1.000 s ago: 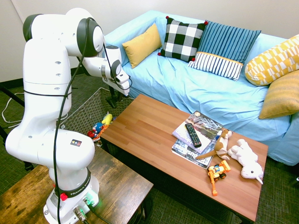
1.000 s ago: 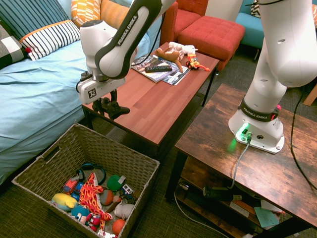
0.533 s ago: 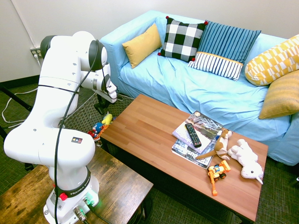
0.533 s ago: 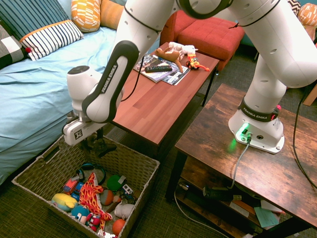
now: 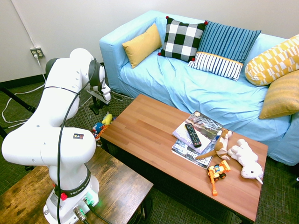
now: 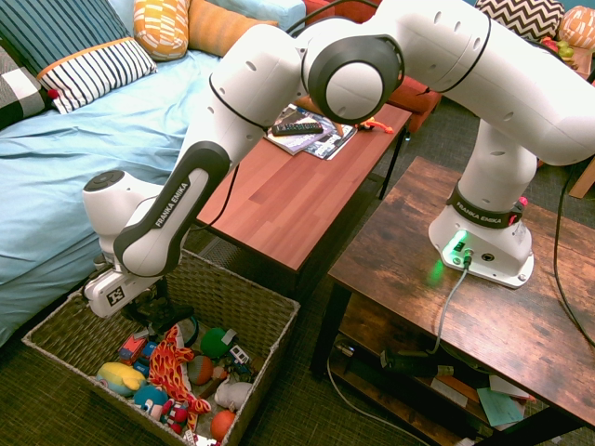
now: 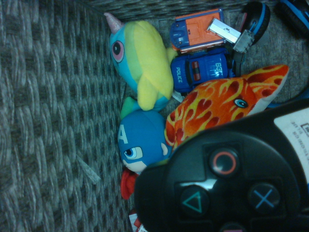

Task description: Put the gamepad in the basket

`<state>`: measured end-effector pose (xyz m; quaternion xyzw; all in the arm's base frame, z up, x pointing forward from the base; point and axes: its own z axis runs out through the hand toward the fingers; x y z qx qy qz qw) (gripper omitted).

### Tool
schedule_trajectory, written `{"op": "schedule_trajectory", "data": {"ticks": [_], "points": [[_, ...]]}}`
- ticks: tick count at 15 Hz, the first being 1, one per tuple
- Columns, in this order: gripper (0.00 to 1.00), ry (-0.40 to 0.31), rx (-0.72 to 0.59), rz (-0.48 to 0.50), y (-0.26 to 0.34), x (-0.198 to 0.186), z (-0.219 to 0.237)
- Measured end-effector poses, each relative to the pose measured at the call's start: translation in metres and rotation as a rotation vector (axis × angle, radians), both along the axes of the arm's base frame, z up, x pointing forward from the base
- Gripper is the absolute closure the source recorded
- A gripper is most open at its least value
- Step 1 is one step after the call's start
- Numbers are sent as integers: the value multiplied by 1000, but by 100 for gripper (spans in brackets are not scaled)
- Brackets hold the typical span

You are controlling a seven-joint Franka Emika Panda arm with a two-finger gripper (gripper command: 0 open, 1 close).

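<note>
- I am reaching down into the basket (image 6: 265,311) at the lower left of the second exterior view, my gripper (image 6: 160,314) pointing straight down just below the rim.
- My gripper is pinching the gamepad (image 7: 227,181), its fingers pressed in on the black body; in the wrist view the pad is filling the lower right, with circle, triangle and cross buttons showing.
- In the second exterior view the gamepad (image 6: 165,316) is showing only as a dark shape under my hand, hanging inside the basket over the toys.
- I cannot tell whether the pad is touching the toys beneath it.
- Below the pad in the wrist view, a flame-patterned plush (image 7: 219,104) is lying beside a blue police car (image 7: 200,70), an orange toy vehicle (image 7: 195,30), a yellow-and-teal plush (image 7: 140,60) and a blue-masked plush head (image 7: 140,140).
- In the first exterior view my arm is bending down at the left of the frame, and the basket is mostly hiding behind it.
- On the tabletop (image 5: 149,135) at the centre of that view, a remote (image 5: 192,135) is lying on magazines (image 5: 198,133), with plush animals (image 5: 245,158) and a yellow toy digger (image 5: 217,173) to the right.
</note>
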<state>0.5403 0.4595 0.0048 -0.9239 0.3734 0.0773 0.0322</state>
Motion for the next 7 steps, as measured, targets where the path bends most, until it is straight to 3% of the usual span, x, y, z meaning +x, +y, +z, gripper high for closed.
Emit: {"op": "schedule_trajectory", "data": {"ticks": [7], "points": [[0,-11,-9,-10,-5,14,-3]]}}
